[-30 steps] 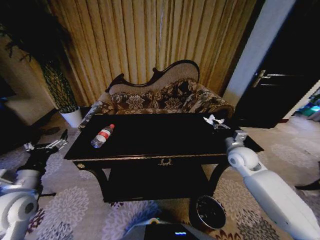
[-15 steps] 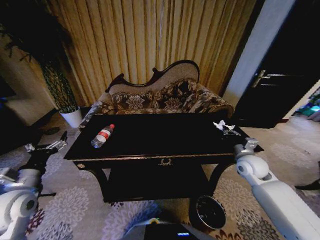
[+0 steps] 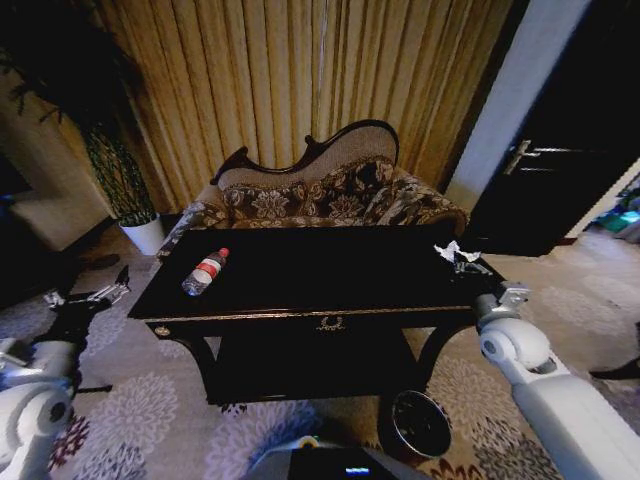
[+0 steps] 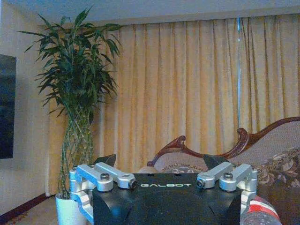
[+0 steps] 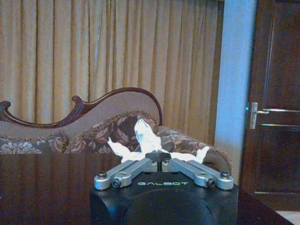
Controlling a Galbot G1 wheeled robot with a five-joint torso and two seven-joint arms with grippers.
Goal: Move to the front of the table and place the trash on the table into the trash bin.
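Note:
The glossy black table (image 3: 320, 270) stands right in front of me. On its left part lies a clear bottle (image 3: 205, 271) with a red cap, also showing at the edge of the left wrist view (image 4: 260, 213). My right gripper (image 3: 464, 264) is over the table's right end, shut on a white crumpled tissue (image 3: 450, 250). In the right wrist view the tissue (image 5: 143, 136) sticks up from the closed gripper (image 5: 158, 158). My left gripper (image 3: 95, 298) hovers open off the table's left end, its fingers spread in the left wrist view (image 4: 159, 161). The round trash bin (image 3: 420, 423) stands on the floor below the table's front right.
A carved floral sofa (image 3: 320, 195) sits behind the table before gold curtains. A potted plant in a white pot (image 3: 143, 233) stands at the back left, a dark door (image 3: 570, 150) at the right. Patterned carpet lies around the table.
My right gripper has carried the tissue rightward and toward me along the table's right end. The left arm has drifted slightly left. The bottle has not moved.

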